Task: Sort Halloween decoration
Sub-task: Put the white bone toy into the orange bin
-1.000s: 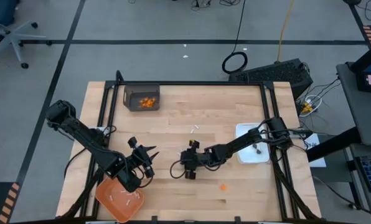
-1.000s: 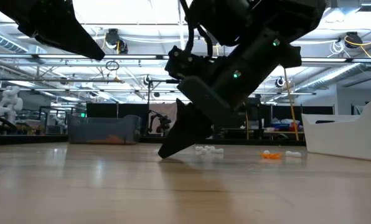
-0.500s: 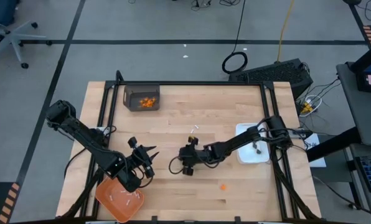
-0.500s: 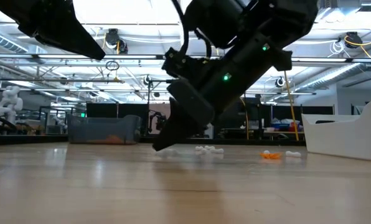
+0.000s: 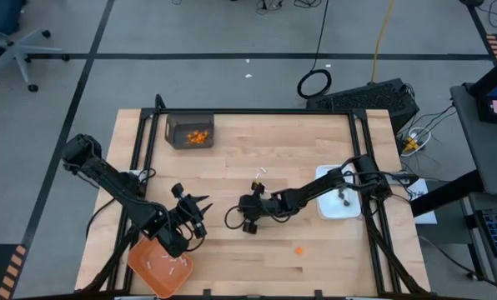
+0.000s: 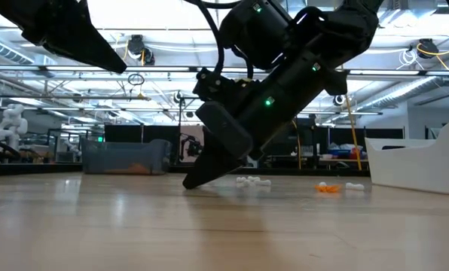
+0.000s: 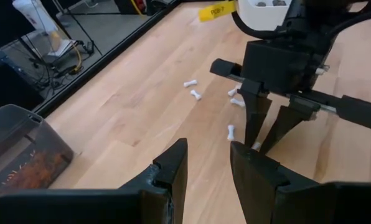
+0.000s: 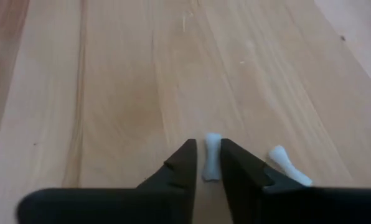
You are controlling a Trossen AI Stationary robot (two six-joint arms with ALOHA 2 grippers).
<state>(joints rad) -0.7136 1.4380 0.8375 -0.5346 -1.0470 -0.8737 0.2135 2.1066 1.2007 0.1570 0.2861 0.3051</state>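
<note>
one white stick [image 8: 211, 157] pinched between narrow right gripper [image 8: 205, 163] tips, likely to squirt free or tip if squeezed off-centre; left gripper [image 7: 205, 163] half-open, empty

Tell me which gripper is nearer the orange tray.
Left. The left gripper hangs just beside the orange tray at the table's near-left corner. The right gripper works mid-table, closing on a white stick, well off from it.
</note>
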